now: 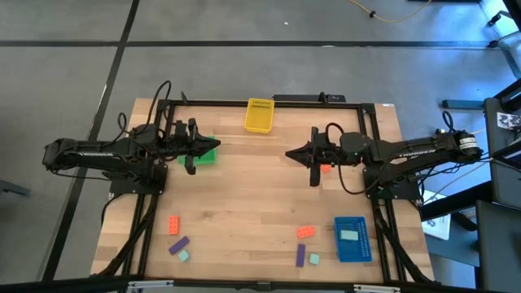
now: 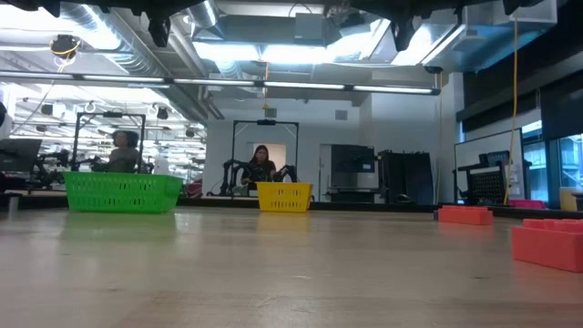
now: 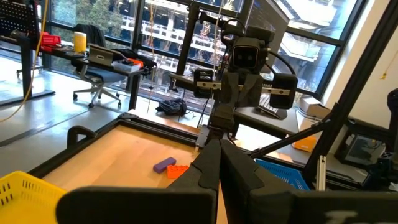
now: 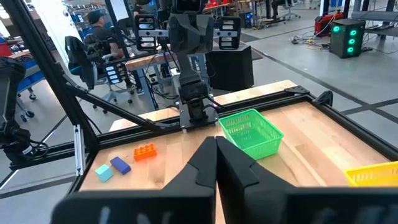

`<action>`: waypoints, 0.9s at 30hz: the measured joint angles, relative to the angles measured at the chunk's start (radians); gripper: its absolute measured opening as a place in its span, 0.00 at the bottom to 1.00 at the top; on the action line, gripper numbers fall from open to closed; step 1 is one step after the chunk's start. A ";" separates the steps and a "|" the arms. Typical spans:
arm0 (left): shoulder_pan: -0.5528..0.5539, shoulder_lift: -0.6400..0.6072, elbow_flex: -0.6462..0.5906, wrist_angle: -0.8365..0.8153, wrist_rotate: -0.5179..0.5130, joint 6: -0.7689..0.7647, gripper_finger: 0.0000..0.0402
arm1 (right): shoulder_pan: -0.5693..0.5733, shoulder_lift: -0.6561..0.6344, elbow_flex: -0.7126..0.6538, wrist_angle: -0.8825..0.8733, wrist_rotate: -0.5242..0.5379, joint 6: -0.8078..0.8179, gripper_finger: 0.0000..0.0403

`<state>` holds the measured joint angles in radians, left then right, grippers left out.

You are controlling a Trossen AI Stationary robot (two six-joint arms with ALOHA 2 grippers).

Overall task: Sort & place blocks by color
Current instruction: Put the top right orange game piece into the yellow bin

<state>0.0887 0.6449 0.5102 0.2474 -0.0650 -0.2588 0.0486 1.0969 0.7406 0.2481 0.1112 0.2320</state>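
Note:
My left gripper (image 1: 218, 147) is shut on nothing and hovers above the green tray (image 1: 203, 155). My right gripper (image 1: 287, 155) faces it across the table's middle, also shut on nothing. In each wrist view the fingers meet: left (image 3: 218, 144), right (image 4: 216, 140). An orange block (image 1: 173, 225), a purple one (image 1: 179, 244) and a mint one (image 1: 184, 255) lie flat near the front left. Another orange block (image 1: 306, 233), a purple one (image 1: 300, 255) and a mint one (image 1: 314, 259) lie near the front right. One orange block (image 1: 326, 168) lies under my right arm. A mint block (image 1: 348, 234) lies in the blue tray (image 1: 352, 252).
A yellow tray (image 1: 260, 115) stands at the table's far edge, in the middle. A black frame (image 1: 269, 102) runs around the tabletop. Bare wood lies between the two grippers and across the middle front. In the low view, people sit in the room behind the table.

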 joint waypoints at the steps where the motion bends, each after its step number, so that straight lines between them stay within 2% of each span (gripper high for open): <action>1: 0.000 0.000 0.000 0.000 0.000 0.000 0.00 | 0.000 0.000 0.000 0.008 0.000 0.000 0.00; 12: 0.000 0.000 0.000 0.000 0.000 0.000 0.00 | 0.000 0.000 0.000 0.062 0.000 0.006 0.01; 16: 0.000 0.000 0.000 0.000 0.000 0.000 0.00 | -0.020 0.000 0.020 0.024 0.022 0.104 0.02; 18: 0.000 0.000 0.000 0.000 0.000 0.000 0.00 | -0.043 0.000 0.057 -0.100 0.047 0.155 0.06; 21: 0.000 0.000 0.000 0.000 0.000 0.000 0.00 | -0.077 0.003 0.131 -0.381 0.082 0.192 0.16; 24: 0.000 0.000 0.000 0.000 0.000 0.000 0.00 | -0.106 0.017 0.186 -0.650 0.155 0.269 0.31; 27: 0.000 0.000 0.000 -0.001 0.000 0.000 0.00 | -0.138 0.024 0.178 -0.871 0.175 0.388 0.48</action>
<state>0.0891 0.6453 0.5099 0.2466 -0.0650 -0.2584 -0.0897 1.1204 0.9182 -0.6233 0.2859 0.6197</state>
